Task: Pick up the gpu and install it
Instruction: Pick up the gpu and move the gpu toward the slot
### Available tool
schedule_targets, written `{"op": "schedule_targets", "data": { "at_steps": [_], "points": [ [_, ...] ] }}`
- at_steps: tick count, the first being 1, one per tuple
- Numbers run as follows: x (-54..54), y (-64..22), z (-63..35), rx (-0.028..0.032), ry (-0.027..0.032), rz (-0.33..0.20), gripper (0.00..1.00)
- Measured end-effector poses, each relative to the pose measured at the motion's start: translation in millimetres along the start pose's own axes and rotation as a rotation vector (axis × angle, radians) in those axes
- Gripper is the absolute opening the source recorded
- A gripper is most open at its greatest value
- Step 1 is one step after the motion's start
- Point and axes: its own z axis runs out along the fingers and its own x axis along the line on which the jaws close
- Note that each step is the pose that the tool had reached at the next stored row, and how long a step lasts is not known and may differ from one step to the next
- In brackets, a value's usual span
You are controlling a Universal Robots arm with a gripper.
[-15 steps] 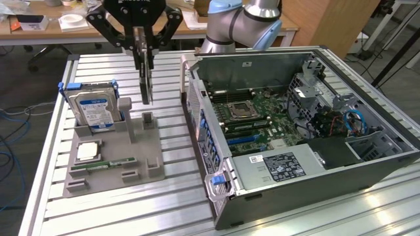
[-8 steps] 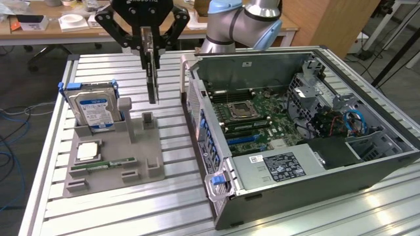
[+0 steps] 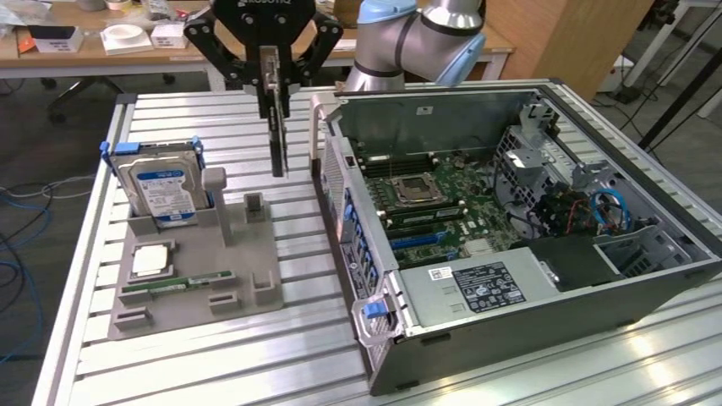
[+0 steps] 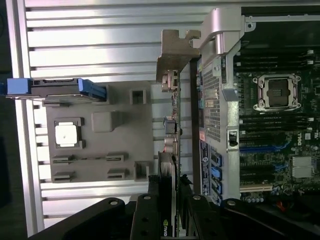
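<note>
The gpu (image 3: 277, 135) hangs edge-on and upright above the slatted table, between the grey tray and the open computer case. My gripper (image 3: 269, 80) is shut on its upper edge, one black finger on each face. In the wrist view the gpu (image 4: 171, 125) runs as a thin card away from my gripper (image 4: 170, 200), and its silver end bracket (image 4: 172, 55) is at the far end. The card sits just outside the case's rear wall (image 4: 212, 100). The motherboard (image 3: 451, 203) lies exposed inside the case.
A grey fixture tray (image 3: 254, 271) holds an upright hard drive (image 3: 161, 190), a square processor chip (image 3: 150, 262) and a narrow memory stick (image 3: 181, 283). The open computer case (image 3: 496, 279) fills the exterior view's right. A cluttered desk (image 3: 124, 38) stands behind the table.
</note>
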Motion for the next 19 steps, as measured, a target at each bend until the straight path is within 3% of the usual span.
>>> {"op": "schedule_targets", "data": {
  "at_steps": [19],
  "points": [
    [-44.4, 3.5, 2.0, -0.0001, 0.0001, -0.003, 0.26]
  ]
}}
